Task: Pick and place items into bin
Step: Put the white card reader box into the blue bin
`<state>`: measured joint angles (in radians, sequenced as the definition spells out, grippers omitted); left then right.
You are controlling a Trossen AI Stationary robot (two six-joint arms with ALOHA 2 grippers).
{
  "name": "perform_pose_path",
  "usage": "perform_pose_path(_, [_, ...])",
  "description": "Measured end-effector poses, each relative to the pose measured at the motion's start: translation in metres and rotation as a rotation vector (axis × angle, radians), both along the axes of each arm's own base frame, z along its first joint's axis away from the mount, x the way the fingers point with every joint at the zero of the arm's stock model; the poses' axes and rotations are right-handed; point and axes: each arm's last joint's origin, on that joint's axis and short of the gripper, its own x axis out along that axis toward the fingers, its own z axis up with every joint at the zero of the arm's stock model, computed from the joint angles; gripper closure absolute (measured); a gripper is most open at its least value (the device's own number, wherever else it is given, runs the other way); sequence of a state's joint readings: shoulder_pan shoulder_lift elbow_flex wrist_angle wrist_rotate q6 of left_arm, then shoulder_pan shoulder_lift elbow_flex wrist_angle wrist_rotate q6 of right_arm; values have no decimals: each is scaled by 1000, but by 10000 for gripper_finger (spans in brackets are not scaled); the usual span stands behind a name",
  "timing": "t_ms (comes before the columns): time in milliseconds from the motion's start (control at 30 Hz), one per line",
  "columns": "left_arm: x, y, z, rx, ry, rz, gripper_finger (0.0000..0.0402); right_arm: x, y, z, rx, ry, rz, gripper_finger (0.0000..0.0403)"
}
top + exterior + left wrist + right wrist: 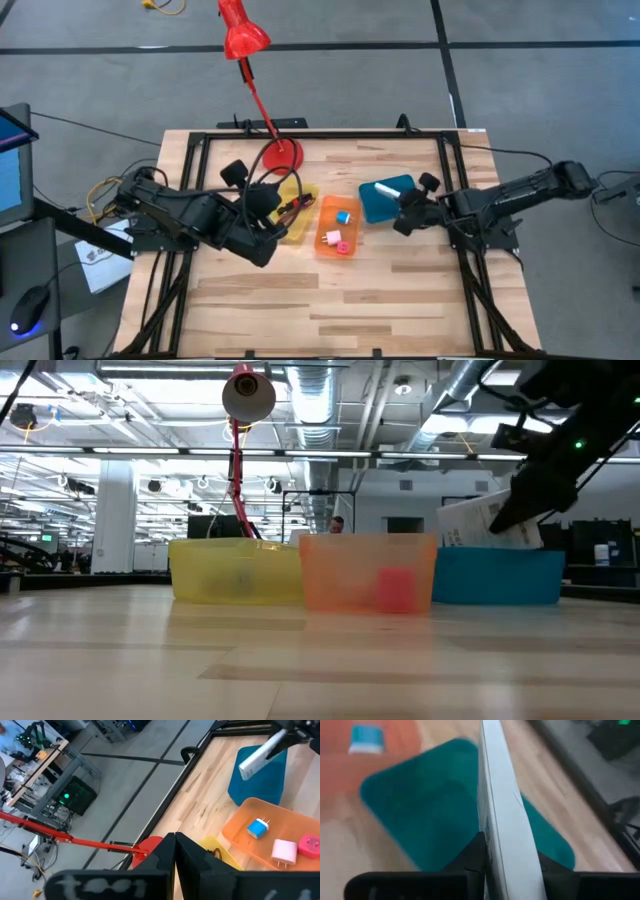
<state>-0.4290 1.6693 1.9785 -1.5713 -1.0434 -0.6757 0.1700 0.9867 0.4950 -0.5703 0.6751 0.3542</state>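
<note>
Wood grain fills the lower part of the high view, so start at your grippers. Your right gripper (408,207), right of centre, is clamped on the flat white packet (502,815); in the right wrist view the packet stands on edge between the dark fingers, directly over the blue bin (430,815). In the low view it shows tilted above that bin's rim at the right of the frame, not yet down inside.

Your left gripper (262,212) sits left of centre over the yellow bin (304,226), where a dark cable bundle (292,207) lies. Its fingers look pressed together with nothing between them in the left wrist view.

Between the two, the orange bin (327,240) already holds the blue cube (343,216), the pale pink cube (333,237) and the hot pink cube (343,248).

By the look of it, you are at the placing step for the packet. The next move calls for lowering it into the blue bin and opening the fingers; watch that the tilted packet clears the rim rather than catching on it.

Beyond the bins, the red lamp (243,38) rises from its base at the table's upper edge.
</note>
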Motion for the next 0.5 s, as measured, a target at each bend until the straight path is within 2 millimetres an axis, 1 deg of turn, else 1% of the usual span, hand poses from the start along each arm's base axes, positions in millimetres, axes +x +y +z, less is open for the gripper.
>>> perform_pose_path(133, [0,0,0,-13,-18,13,401,2,-7,-3,43,83,87,356])
perform_pose_path(300, [0,0,0,-18,-24,17,401,7,-15,-8,-5,156,106,349])
perform_pose_path(433, [0,0,0,-23,-31,21,401,15,-19,-20,26,215,165,333])
perform_pose_path(500, [0,0,-1,-30,-28,19,401,18,-21,-27,29,250,160,326])
